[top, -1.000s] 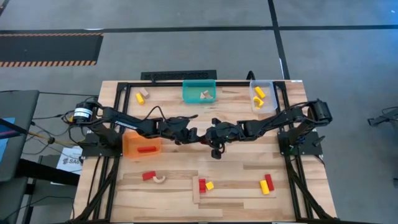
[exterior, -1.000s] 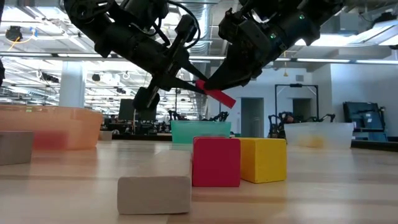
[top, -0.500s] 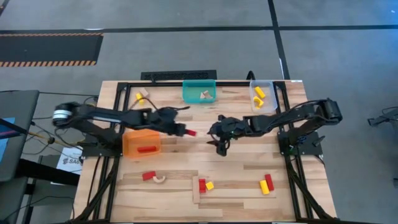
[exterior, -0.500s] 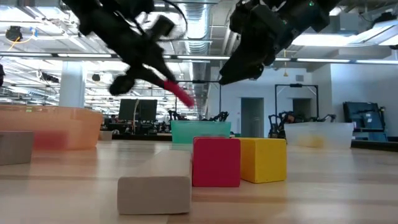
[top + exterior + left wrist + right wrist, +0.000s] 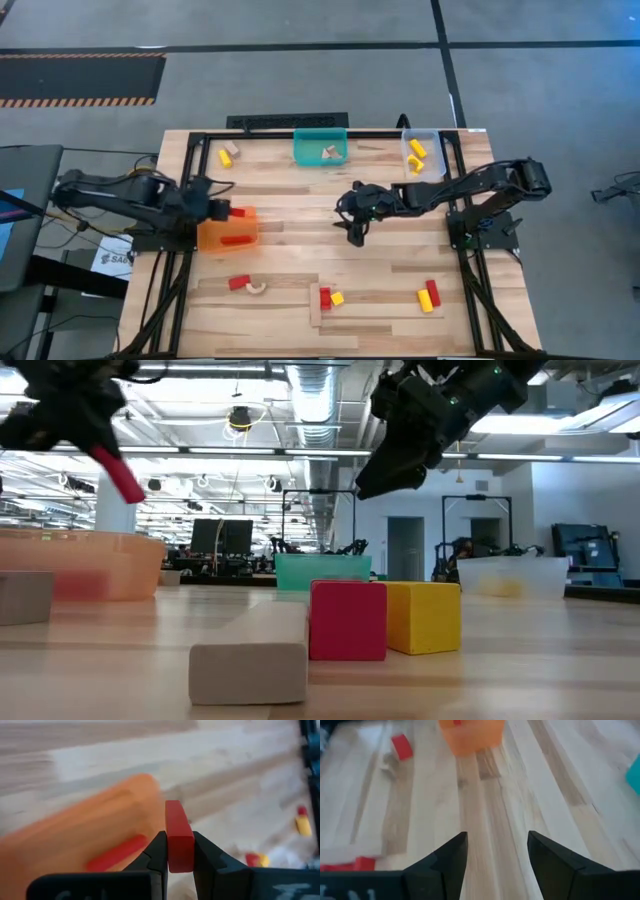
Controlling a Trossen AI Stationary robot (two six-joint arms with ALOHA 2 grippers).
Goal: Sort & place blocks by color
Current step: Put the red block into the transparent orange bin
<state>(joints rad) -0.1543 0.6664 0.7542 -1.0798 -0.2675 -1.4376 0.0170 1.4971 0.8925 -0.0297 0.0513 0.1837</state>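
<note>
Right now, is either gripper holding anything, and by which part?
The left gripper pinches a red bar block near one end, over the orange bin. The right gripper is open and empty.

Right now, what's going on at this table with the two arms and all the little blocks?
The robot is sorting blocks by color into bins. The left claw is shut on a red block and holds it over the orange bin, which already has one red block inside. The right claw is open and empty, hanging above the middle of the table. The teal bin holds two pale wooden blocks, the clear bin holds yellow ones, and several blocks lie loose on the table.
</note>
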